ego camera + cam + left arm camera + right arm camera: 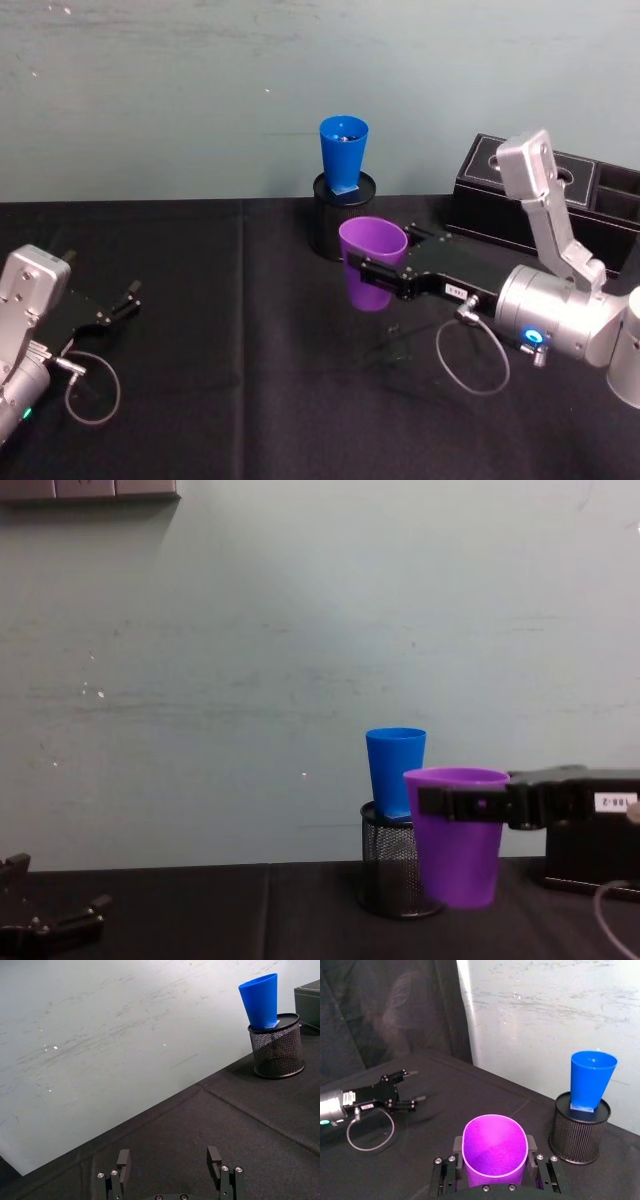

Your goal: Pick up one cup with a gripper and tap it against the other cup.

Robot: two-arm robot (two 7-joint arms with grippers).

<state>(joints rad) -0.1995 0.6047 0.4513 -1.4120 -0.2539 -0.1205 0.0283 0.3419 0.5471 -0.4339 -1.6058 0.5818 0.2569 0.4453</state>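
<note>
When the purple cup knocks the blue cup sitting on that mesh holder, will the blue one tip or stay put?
Probably wobbles. The blue cup stands tall on top of the mesh holder, so a high tap could rock it. It looks like light plastic, easily nudged. The holder's flat top likely won't catch it. The right gripper holds the purple cup near its rim.

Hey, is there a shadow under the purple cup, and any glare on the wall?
Head view: a faint shadow on the black cloth under the purple cup, held by the right gripper. Left wrist view: small bright specks on the wall, no broad glare. Chest view: the wall is evenly lit.
</note>
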